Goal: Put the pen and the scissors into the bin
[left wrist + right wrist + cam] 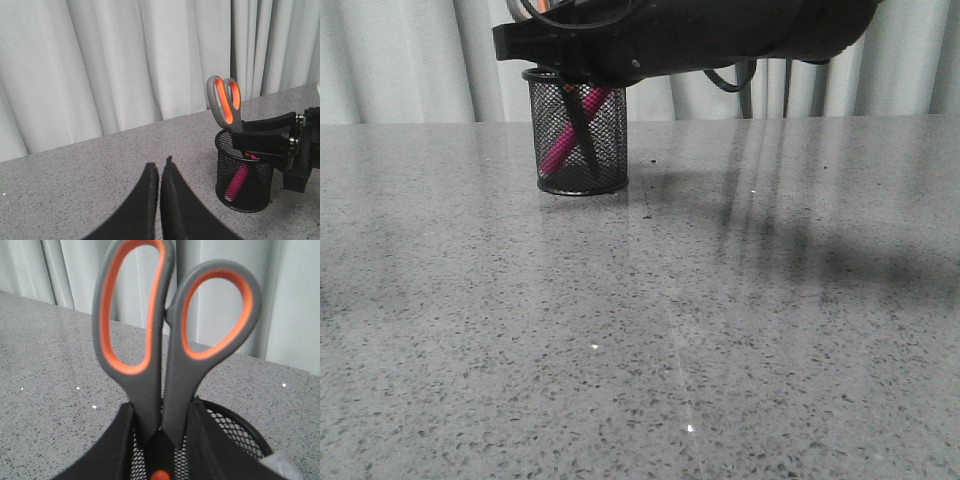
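The bin stands on the table at the back left of centre. The pen leans inside it. The scissors stand blades-down in the bin, with the dark blade crossing the pen and the handles sticking up above the rim. My right gripper hovers over the bin; in the right wrist view its fingers press both sides of the scissors' handle shanks just above the bin's rim. My left gripper is shut and empty, to the left of the bin.
Grey speckled tabletop stretches in front of and to the right of the bin. Pale curtains hang behind the table's far edge. The right arm casts a shadow on the table at the right.
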Motion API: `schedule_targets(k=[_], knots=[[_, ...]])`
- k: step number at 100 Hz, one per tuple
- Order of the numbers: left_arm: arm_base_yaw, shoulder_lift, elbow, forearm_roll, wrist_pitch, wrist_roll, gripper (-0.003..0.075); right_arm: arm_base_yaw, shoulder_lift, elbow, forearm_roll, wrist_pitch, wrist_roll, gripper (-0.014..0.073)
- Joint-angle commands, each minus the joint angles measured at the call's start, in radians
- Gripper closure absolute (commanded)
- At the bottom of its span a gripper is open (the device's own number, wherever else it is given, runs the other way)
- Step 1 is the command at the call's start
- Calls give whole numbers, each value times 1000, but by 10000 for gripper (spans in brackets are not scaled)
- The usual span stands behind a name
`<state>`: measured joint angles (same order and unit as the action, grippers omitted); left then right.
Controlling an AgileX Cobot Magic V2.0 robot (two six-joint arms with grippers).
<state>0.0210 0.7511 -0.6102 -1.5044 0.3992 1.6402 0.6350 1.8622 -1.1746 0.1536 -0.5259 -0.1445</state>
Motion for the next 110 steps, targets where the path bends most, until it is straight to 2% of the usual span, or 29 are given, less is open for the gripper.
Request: schedule_targets(k=[1, 18, 25, 53, 61, 68, 75, 89, 101, 110], knots=[[-7, -5, -26, -40, 1, 3, 739, 1, -51, -19, -7, -93, -6, 570], [-7, -5, -26, -40, 1, 3, 739, 1, -62, -19, -7, -127, -6, 310], [-7, -5, -26, -40, 1, 3, 739, 1, -74, -19, -7, -132, -6, 244], [-7, -5, -26, -40, 1, 3, 739, -1, -167, -19, -7, -132, -8, 234], [-7, -5, -26, -40, 1, 3, 739, -2, -213, -19, -7, -130, -48, 236], [-7, -5, -26, -40, 1, 3, 739, -8, -271, -19, -7, -109, -109, 265], [-7, -5, -26, -40, 1, 3, 739, -22, -342, -19, -7, -51, -168, 356], [-7, -5, -26, -12, 1, 3, 739, -95, -501, -19, -7, 168, -187, 672], [-7, -13, -24, 7, -16, 3, 740, -181, -632, -3, -7, 386, -187, 662], [-7, -39, -1, -19, -72, 3, 740, -224, -739, 76, -9, 385, -187, 662]])
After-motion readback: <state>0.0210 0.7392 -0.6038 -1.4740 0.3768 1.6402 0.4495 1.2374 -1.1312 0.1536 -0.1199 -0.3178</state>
